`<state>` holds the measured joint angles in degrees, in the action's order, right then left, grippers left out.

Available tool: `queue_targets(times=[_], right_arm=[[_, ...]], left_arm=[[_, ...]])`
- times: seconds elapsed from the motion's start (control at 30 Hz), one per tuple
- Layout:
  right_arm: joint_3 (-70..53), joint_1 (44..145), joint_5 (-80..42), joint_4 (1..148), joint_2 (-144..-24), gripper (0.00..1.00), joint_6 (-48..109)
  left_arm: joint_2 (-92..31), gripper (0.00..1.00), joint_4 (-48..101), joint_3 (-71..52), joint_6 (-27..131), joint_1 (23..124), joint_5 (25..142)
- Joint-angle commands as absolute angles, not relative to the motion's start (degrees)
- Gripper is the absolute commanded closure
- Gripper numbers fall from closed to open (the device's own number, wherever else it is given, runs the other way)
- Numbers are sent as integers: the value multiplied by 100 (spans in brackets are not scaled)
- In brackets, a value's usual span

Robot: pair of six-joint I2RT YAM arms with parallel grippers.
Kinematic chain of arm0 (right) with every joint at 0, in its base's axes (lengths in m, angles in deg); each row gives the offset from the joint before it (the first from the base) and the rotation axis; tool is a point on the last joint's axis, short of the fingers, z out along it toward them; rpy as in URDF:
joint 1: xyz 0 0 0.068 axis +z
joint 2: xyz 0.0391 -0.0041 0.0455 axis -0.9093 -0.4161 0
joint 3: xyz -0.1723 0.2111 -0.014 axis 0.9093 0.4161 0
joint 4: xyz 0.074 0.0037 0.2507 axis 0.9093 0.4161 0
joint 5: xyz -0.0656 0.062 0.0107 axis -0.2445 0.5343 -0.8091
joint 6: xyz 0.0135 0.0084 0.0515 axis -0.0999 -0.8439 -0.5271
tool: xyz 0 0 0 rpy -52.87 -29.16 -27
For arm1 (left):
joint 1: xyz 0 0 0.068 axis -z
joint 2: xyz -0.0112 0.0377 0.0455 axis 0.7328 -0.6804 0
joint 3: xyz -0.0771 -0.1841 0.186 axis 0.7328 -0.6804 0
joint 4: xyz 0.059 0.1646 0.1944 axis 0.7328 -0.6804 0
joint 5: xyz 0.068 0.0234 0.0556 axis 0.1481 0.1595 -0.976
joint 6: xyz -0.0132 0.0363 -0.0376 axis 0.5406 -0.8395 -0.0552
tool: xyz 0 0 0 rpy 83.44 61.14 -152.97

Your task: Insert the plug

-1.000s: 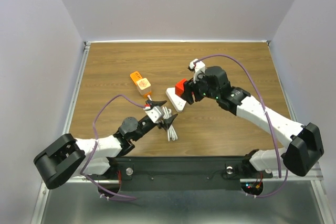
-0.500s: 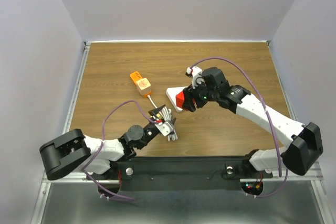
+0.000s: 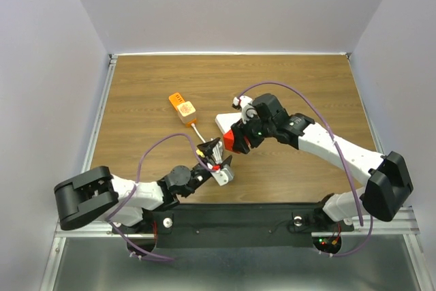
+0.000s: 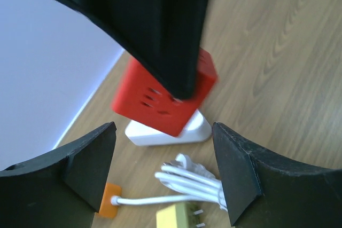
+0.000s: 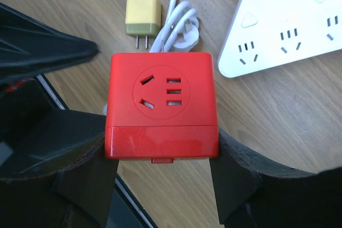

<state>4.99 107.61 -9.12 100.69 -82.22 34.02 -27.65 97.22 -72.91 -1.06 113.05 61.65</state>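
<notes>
On the brown wooden table, the white triangular power strip lies flat near the red plastic socket cube. The right gripper clamps the cube by two opposite sides, its slotted face toward the wrist camera. The coiled white cable and small yellow two-pronged plug lie loose close by. The left gripper hovers over them, jaws wide, holding nothing. It should pinch the plug's yellow body, clear of coil and prongs, then square the prongs to the cube's slots.
</notes>
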Motion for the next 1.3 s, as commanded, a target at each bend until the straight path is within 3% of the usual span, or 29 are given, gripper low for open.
queue_targets(times=[0.0, 0.8, 1.27], right_arm=[[551, 10830, -733, 9959, -8100, 100, 3511], [375, 10918, -812, 9959, -7872, 100, 3617], [472, 10918, -724, 9959, -7696, 100, 3564]], left_arm=[[-2245, 17, 11506, -6993, -316, 11348, 6301], [-1206, 18, 8306, -6642, 660, 11357, 7910], [-1954, 19, 9174, -6694, 247, 11489, 6609]])
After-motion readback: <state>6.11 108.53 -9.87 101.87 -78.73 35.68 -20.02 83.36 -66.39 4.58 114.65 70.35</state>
